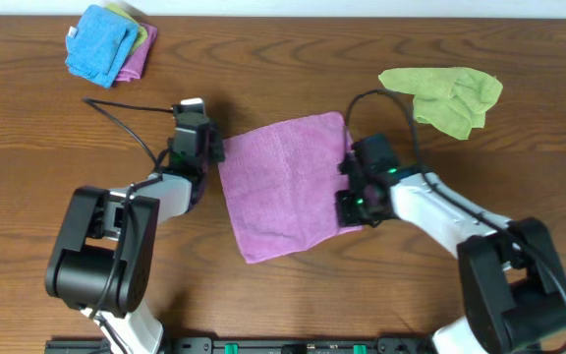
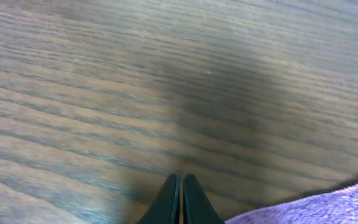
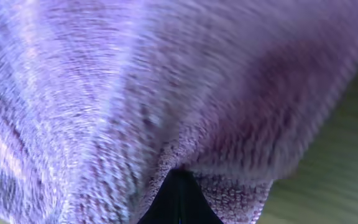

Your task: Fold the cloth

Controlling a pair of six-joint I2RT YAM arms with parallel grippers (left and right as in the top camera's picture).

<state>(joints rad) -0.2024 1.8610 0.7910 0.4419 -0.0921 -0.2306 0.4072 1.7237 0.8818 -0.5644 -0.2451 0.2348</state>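
The pinkish-purple cloth [image 1: 288, 187] lies flat and slightly turned in the middle of the wooden table. My right gripper [image 1: 352, 202] is at the cloth's right edge near its near-right corner. In the right wrist view its jaws [image 3: 179, 177] are shut on a bunched pinch of the cloth [image 3: 135, 93]. My left gripper [image 1: 197, 138] sits just left of the cloth's far-left corner. In the left wrist view its jaws [image 2: 180, 180] are shut with nothing between them, over bare wood, and the cloth's edge [image 2: 328, 205] shows at the lower right. A small white tag is visible on the blue cloth.
A lime-green cloth [image 1: 445, 96] lies crumpled at the back right. A bright blue cloth [image 1: 101, 44] lies on a small pile of other cloths at the back left. A black cable [image 1: 126, 123] runs to the left arm.
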